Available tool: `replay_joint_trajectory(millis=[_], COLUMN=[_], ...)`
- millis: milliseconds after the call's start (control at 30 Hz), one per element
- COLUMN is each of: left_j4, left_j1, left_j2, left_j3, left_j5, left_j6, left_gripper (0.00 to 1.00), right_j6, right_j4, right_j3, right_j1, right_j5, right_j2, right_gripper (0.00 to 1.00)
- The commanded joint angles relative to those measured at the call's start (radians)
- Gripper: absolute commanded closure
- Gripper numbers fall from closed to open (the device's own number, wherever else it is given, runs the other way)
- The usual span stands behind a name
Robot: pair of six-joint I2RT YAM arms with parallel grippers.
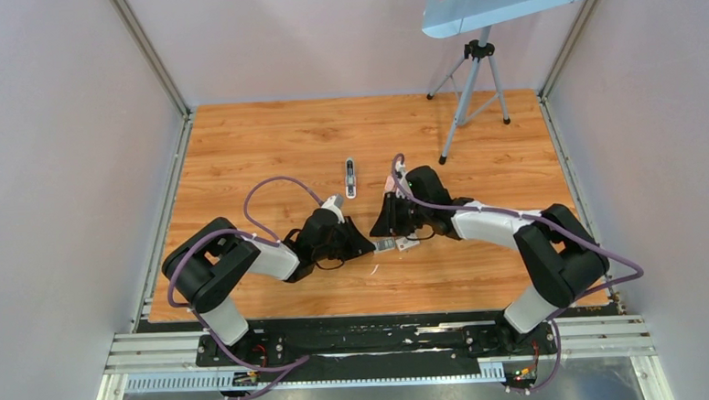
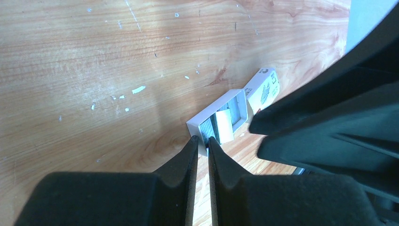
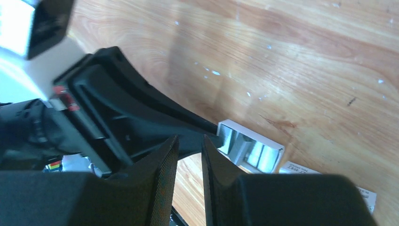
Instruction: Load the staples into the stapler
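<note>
My left gripper (image 2: 202, 140), almost closed, meets the near wall of the small white cardboard tray (image 2: 211, 107), probably steadying it; I cannot tell whether it pinches it. My right gripper (image 3: 190, 141), nearly closed and empty, hovers beside its flat silvery-grey staple strips (image 2: 221, 125). The slim blue-grey plastic stapler (image 1: 351, 177) lies well beyond.

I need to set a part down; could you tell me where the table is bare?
Bare wood: the far-left stretch beside the stapler, and the patch between tripod and right arm. Crowded around the white tray, where left hand and right hand meet.
</note>
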Motion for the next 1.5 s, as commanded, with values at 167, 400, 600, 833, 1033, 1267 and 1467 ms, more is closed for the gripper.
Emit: replay_joint_trajectory(millis=[167, 400, 600, 833, 1033, 1267, 1467], left_j4=[-0.031, -0.062, -0.141, -0.276, -0.364, -0.499, -0.539], left_j1=[0.003, 0.002, 0.002, 0.003, 0.003, 0.003, 0.003], left_j2=[0.001, -0.054, -0.143, -0.293, -0.48, -0.656, -0.724], left_j3=[-0.003, -0.003, 0.014, -0.01, -0.077, -0.095, -0.105], left_j5=[-0.014, -0.025, -0.046, -0.167, -0.297, -0.419, -0.451], left_j6=[0.011, 0.024, 0.056, 0.118, 0.16, 0.22, 0.231], left_gripper=[0.85, 0.8, 0.69, 0.65, 0.58, 0.55, 0.54], right_j6=[-0.041, -0.125, -0.176, -0.208, -0.212, -0.21, -0.212], right_j4=[-0.065, -0.234, -0.348, -0.441, -0.483, -0.482, -0.474], right_j3=[0.004, 0.073, 0.144, 0.212, 0.249, 0.258, 0.269], right_j1=[-0.005, 0.027, 0.089, 0.163, 0.2, 0.221, 0.23], right_j5=[0.037, 0.175, 0.304, 0.427, 0.472, 0.48, 0.48], right_j2=[-0.039, -0.045, -0.035, 0.009, 0.049, 0.082, 0.108], right_gripper=[0.72, 0.72, 0.71, 0.7, 0.68, 0.67, 0.67])
